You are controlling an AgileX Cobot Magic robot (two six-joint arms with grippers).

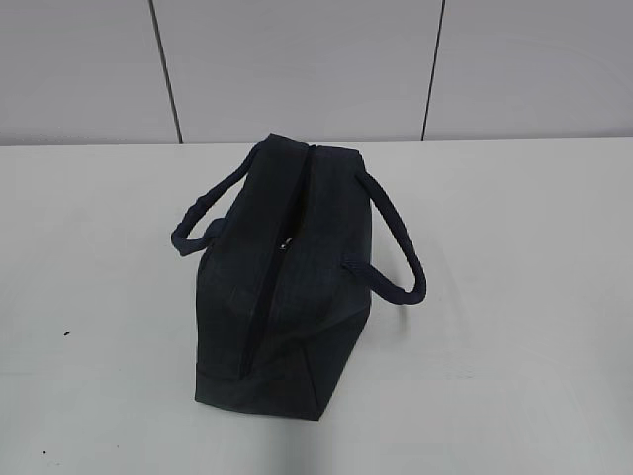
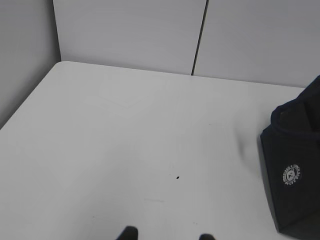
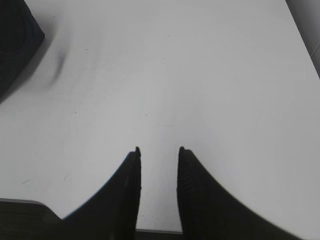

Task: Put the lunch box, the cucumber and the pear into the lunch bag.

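The navy lunch bag [image 1: 282, 287] sits upright at the middle of the white tabletop [image 1: 514, 297], its top zipper [image 1: 275, 259] running near to far and looking closed, one loop handle [image 1: 394, 247] draped to each side. A white round logo [image 2: 290, 174] marks the bag's end panel in the left wrist view. Bare tabletop spreads wide to left and right of the bag, up to pale wall panels [image 1: 297, 64] at the far edge. The right gripper [image 3: 159, 152] hovers over bare surface, fingers slightly apart and empty; the left gripper [image 2: 167, 234] shows only two separated fingertips.
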